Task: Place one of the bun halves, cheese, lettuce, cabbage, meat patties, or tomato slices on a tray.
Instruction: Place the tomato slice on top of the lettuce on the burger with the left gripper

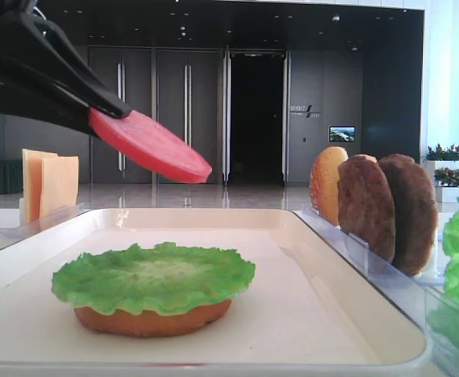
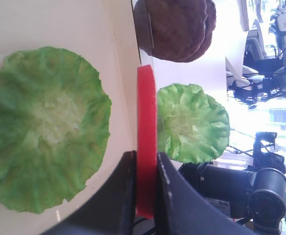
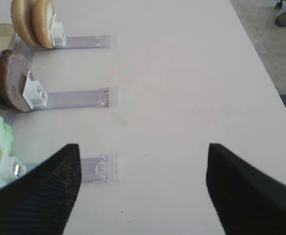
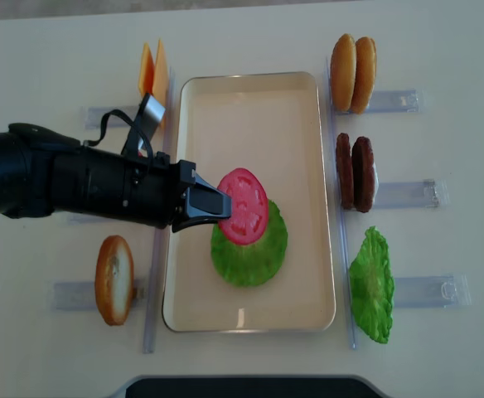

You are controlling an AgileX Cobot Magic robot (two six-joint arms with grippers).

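Note:
My left gripper (image 4: 215,204) is shut on a red tomato slice (image 4: 244,206) and holds it in the air above the cream tray (image 4: 250,80). Seen from the exterior high view, the slice (image 1: 151,146) tilts down to the right, above a green lettuce (image 1: 155,275) leaf lying on a flat bun half (image 1: 151,320) in the tray (image 1: 308,314). The left wrist view has the tomato slice (image 2: 146,112) edge-on between the fingers of the left gripper (image 2: 146,154). My right gripper (image 3: 142,147) stands open over bare table, holding nothing.
Clear holders flank the tray. On the right stand two bun halves (image 4: 352,73), two meat patties (image 4: 355,172) and another lettuce leaf (image 4: 372,284). On the left stand cheese (image 4: 151,70) slices and a bun half (image 4: 113,278).

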